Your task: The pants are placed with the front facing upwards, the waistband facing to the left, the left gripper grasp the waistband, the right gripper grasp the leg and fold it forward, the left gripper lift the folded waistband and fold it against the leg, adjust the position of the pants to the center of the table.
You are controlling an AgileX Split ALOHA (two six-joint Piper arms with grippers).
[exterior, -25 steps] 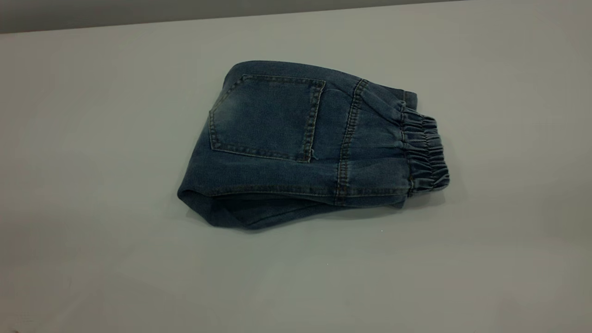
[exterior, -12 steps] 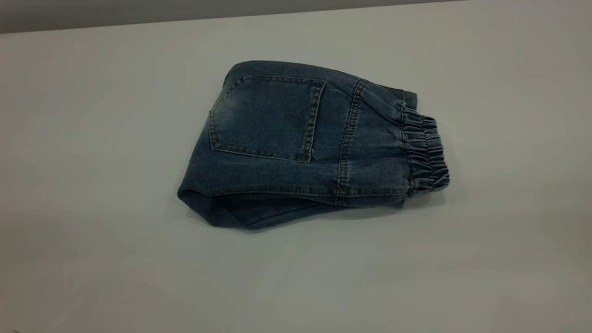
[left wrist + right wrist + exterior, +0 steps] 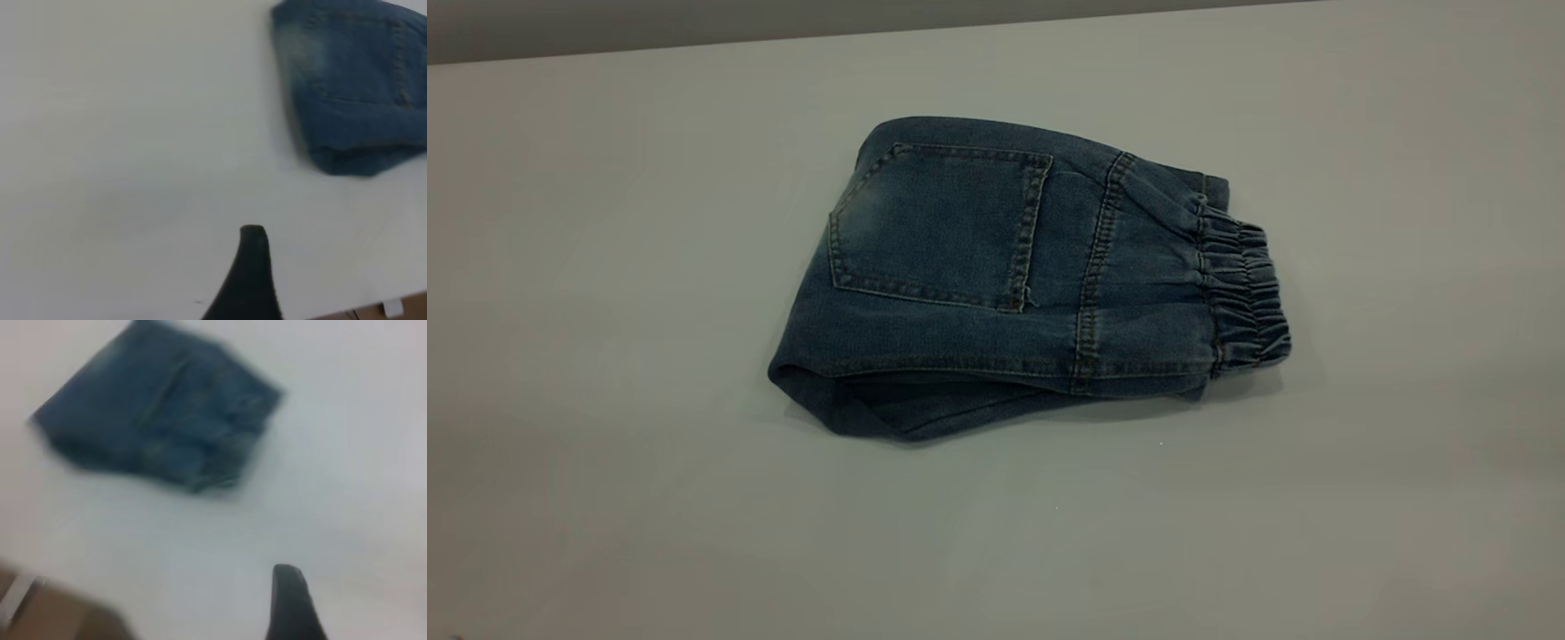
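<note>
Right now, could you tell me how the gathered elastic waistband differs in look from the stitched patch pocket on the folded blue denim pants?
The gathered elastic waistband is puckered into ridges; the stitched patch pocket lies flat. The waistband sticks out at the right end, while the pocket sits on the top face toward the left. Both are blue denim of the same folded pants.

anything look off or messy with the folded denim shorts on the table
Nothing stands out. The blue denim pants lie folded in a compact bundle on the pale grey table, patch pocket up, gathered elastic waistband at the exterior view's right. A lower layer peeks out slightly along the near edge.
</note>
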